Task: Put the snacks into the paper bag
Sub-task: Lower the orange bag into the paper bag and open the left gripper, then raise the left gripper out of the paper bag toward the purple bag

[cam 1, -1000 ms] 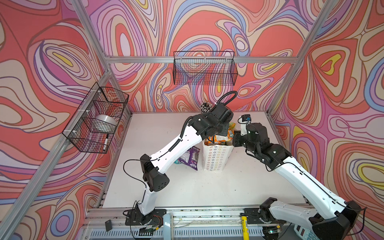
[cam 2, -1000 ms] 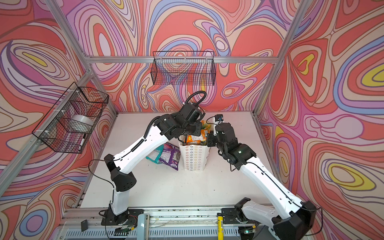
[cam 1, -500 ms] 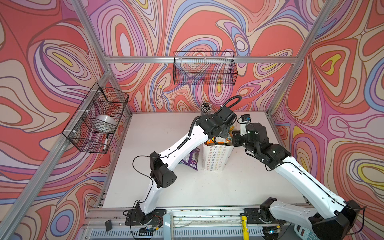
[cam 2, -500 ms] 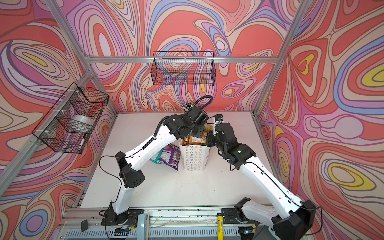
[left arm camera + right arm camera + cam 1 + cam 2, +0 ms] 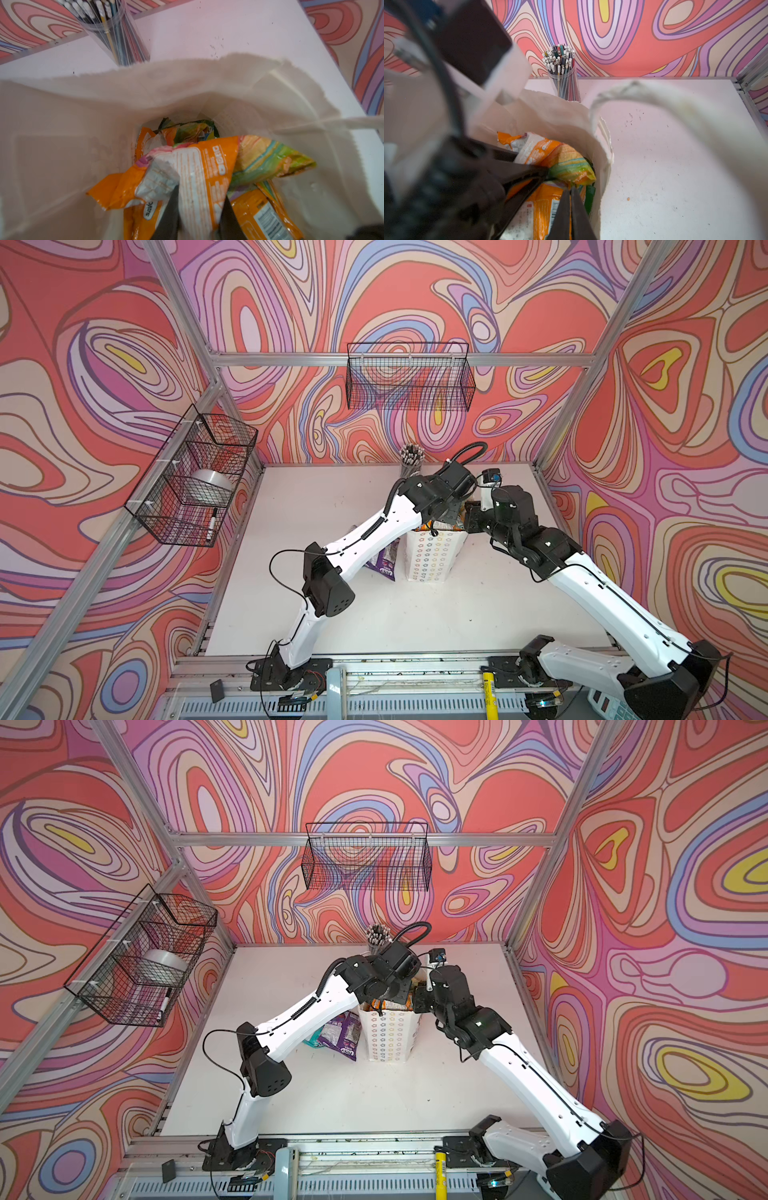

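Standing upright just right of centre in both top views, the paper bag [image 5: 432, 560] rests on the white table [image 5: 332, 614] with both arms bent over its open mouth. The left gripper [image 5: 200, 195] is down inside the bag. Its two dark fingers are closed narrowly on a crumpled orange pouch [image 5: 199, 164], whose printed back faces the left wrist camera. More snacks lie beneath and beside that pouch: a striped green-and-orange pouch [image 5: 268, 158], a barcoded orange pouch [image 5: 264, 220], and a greenish pouch [image 5: 193, 129] deeper down. The right gripper [image 5: 571, 193] sits at the bag's mouth with its jaws pressed fully together; whether they pinch any paper cannot be told. Outside the bag, just beside its left face in a top view, lies a purple pouch [image 5: 343, 1036], with a teal pouch [image 5: 309, 1042] at its left edge. A clear pencil cup [image 5: 410, 460] stands by the back wall, above the bag in the frame.
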